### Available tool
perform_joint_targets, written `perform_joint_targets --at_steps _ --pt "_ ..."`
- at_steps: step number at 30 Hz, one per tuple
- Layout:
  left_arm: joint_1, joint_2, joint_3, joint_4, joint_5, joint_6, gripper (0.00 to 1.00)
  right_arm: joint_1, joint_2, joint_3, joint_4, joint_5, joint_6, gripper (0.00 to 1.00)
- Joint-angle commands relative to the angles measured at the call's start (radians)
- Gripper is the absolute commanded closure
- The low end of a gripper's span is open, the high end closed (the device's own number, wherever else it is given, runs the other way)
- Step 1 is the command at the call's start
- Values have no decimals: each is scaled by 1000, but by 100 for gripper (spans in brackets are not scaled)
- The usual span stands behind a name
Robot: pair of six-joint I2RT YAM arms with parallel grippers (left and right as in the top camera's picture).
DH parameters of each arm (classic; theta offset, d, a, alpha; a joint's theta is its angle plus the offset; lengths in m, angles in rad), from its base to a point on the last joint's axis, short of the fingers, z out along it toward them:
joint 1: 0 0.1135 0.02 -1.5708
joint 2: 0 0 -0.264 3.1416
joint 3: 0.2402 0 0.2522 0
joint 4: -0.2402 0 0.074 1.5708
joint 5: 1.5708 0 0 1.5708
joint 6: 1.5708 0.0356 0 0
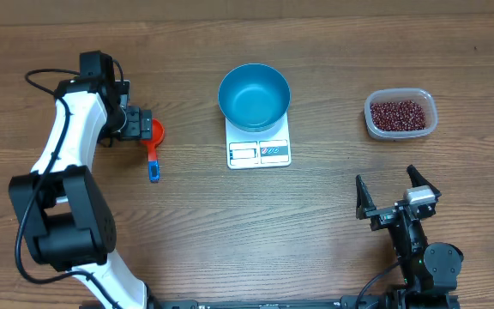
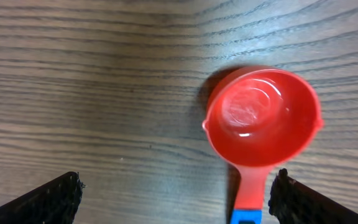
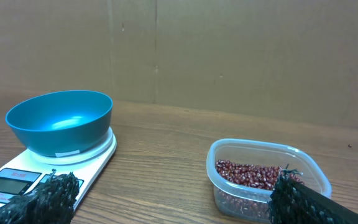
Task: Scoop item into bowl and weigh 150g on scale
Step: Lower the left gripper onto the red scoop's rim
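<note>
The blue bowl (image 1: 254, 96) (image 3: 59, 121) stands empty on the white scale (image 1: 259, 151) (image 3: 17, 180) at mid-table. Dark red beans, the item (image 1: 398, 113) (image 3: 253, 175), fill a clear tub (image 1: 432, 117) (image 3: 260, 144) at the right. A red scoop (image 1: 153, 134) (image 2: 263, 118) with a blue handle end lies on the table at the left. My left gripper (image 1: 141, 125) (image 2: 178, 186) hovers open over it, the scoop's neck just inside one finger. Near the front right, my right gripper (image 1: 393, 194) (image 3: 171, 186) stands open and holds nothing, facing the tub and scale.
The wooden table (image 1: 316, 223) carries only these things. A brown cardboard wall (image 3: 229, 56) stands behind the table. The left arm (image 1: 67, 137) reaches up the left side from its base at the front.
</note>
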Motion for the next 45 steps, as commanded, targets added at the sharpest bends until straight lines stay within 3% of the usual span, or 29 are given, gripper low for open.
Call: perform_joint_targets --at_steps 1,45 --pt "1 38 -6 10 15 14 1 5 -10 -10 5 11 -1 0" --pt "0 108 -6 83 11 -18 1 5 -10 -10 4 11 -1 0"
